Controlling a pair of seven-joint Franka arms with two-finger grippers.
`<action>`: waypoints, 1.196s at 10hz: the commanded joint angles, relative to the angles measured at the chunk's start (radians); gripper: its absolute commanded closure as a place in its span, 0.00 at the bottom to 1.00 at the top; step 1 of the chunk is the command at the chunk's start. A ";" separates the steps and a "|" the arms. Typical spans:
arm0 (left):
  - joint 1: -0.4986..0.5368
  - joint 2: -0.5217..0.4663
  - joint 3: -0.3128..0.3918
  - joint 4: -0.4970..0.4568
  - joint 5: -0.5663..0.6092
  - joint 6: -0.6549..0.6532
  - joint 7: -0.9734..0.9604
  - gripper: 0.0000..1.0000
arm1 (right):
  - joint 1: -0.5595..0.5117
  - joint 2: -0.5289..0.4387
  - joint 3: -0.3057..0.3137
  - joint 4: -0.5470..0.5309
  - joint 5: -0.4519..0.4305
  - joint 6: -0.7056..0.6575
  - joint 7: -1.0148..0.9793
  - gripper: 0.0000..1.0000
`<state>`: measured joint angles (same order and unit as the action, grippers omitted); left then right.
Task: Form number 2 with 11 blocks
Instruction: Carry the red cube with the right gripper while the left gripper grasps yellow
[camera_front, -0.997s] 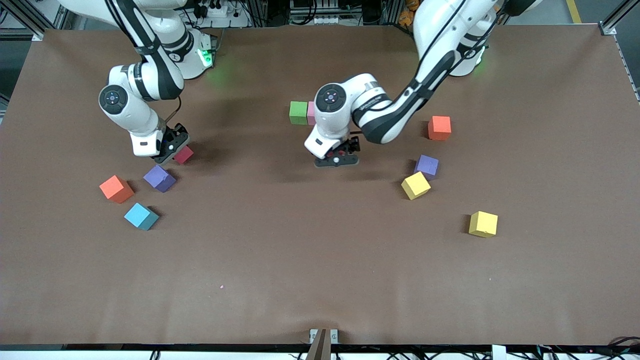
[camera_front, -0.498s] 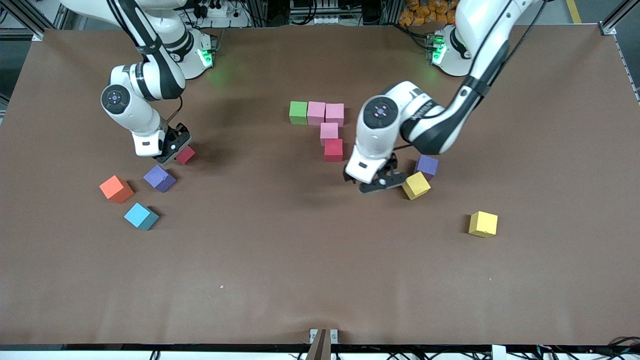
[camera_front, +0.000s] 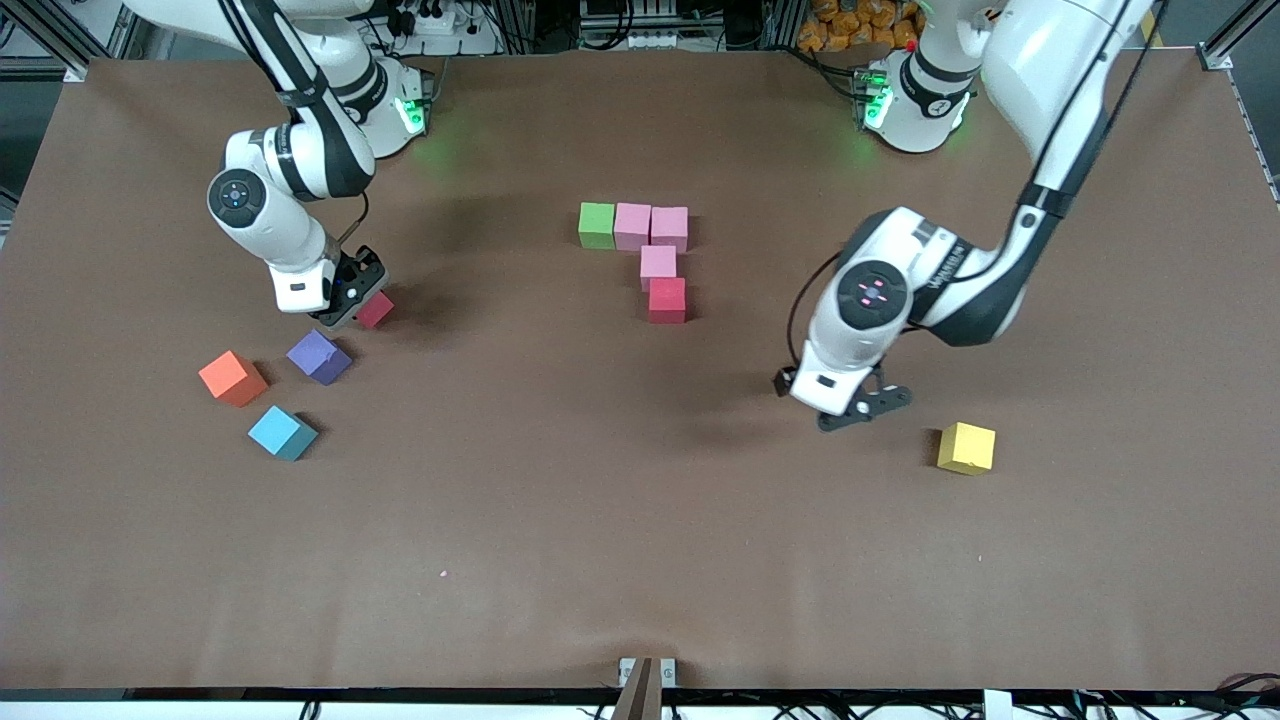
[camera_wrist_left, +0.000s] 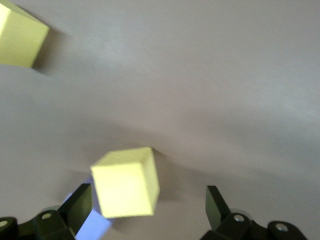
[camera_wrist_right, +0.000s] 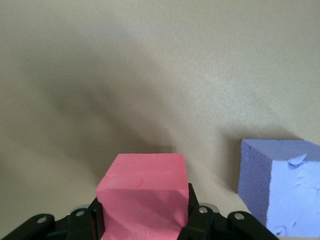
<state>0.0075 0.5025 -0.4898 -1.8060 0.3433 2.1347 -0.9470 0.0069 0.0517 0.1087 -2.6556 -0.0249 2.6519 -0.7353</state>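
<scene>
Brown table (camera_front: 560, 520): the right gripper (camera_front: 358, 300) clamps a red block (camera_front: 377, 309), half hidden. Left gripper (camera_front: 850, 408) hangs spread above a yellow block (camera_wrist_left: 126, 182), masking it from the front.

Three pink blocks (camera_front: 632, 225) (camera_front: 669, 227) (camera_front: 658, 266). Two yellow blocks (camera_wrist_left: 125, 182) (camera_front: 966, 447), one under the wide-open left gripper (camera_front: 858, 408). Two reds: a red block (camera_wrist_right: 142, 195) clamped in the right gripper (camera_front: 355, 305), another (camera_front: 667, 299) well apart. Two purple blocks (camera_front: 319, 356) (camera_wrist_left: 95, 225), one beside each gripper. One green block (camera_front: 597, 224), two orange blocks (camera_front: 232, 378), one light blue block (camera_front: 282, 432).
</scene>
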 joint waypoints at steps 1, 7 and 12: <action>0.042 -0.042 -0.007 -0.082 -0.015 0.083 0.042 0.00 | 0.063 -0.015 0.000 0.048 -0.015 -0.020 -0.004 0.86; 0.069 -0.030 -0.007 -0.174 -0.010 0.179 0.051 0.00 | 0.253 0.154 -0.003 0.319 -0.013 -0.058 0.001 0.87; 0.075 -0.006 -0.006 -0.187 -0.003 0.180 0.051 0.00 | 0.434 0.267 -0.009 0.463 -0.050 -0.067 -0.045 0.88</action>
<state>0.0711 0.4999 -0.4902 -1.9739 0.3433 2.2952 -0.9190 0.4010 0.2684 0.1108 -2.2700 -0.0397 2.5988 -0.7478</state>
